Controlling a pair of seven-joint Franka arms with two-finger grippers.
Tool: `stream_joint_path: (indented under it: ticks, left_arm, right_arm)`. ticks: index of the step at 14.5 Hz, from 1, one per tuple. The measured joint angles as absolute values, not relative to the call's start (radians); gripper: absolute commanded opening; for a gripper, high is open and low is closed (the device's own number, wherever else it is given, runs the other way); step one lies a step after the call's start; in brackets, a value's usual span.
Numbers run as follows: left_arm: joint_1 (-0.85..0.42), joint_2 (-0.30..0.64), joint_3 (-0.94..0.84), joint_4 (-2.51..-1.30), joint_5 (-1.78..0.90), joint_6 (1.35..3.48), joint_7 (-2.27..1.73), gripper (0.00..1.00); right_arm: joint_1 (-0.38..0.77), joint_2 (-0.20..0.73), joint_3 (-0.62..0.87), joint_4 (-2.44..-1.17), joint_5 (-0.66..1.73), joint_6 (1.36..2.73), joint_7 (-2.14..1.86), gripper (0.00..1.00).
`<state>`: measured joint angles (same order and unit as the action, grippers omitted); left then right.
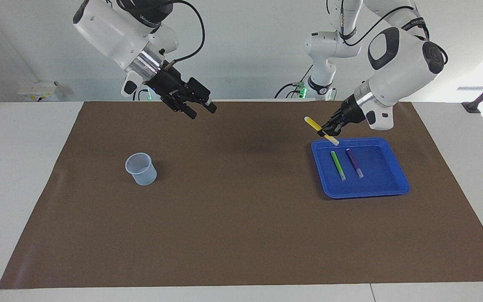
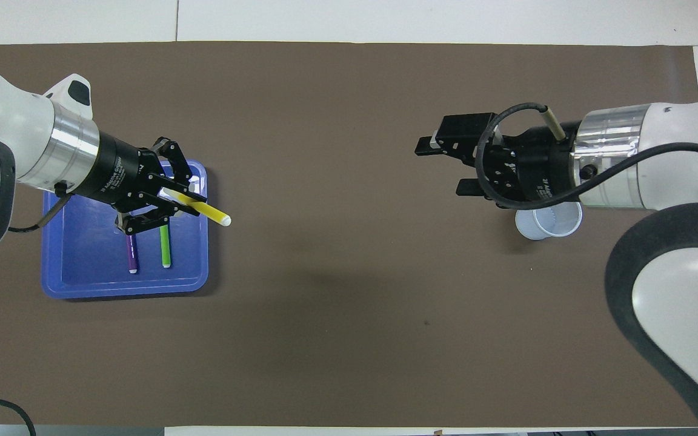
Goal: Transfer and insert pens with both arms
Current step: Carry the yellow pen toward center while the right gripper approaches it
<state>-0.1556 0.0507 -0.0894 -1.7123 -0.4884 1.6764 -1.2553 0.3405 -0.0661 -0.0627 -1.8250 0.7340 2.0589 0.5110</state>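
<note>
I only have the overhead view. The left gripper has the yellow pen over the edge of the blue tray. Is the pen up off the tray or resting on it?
Observer: Off it. In the facing view the yellow pen hangs tilted in the shut left gripper, clear above the blue tray's rim.
Operator: From up here the right gripper overlaps the cup. Is it touching?
Observer: No. The facing view shows it open and high in the air, well apart from the cup, which stands by itself on the brown mat.
</note>
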Motion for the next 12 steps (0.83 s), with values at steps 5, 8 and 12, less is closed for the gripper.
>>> stream_joint_path:
  ticks: [5, 8, 12]
  left_arm:
    - [-0.274, 0.032, -0.099, -1.779, -0.653, 1.898, -1.661, 0.0]
    - [-0.302, 0.007, -0.1, -1.855, -0.791, 1.99, -1.694, 0.0]
    - [-0.296, -0.033, -0.091, -1.916, -0.889, 2.037, -1.696, 0.0]
  right_arm:
    - [0.516, -0.044, -0.06, -1.86, 0.8, 2.278, 0.626, 1.0]
    - [0.559, -0.029, -0.06, -1.863, 0.8, 2.32, 0.638, 0.89]
    - [0.554, -0.019, -0.07, -1.87, 0.8, 2.322, 0.584, 0.82]
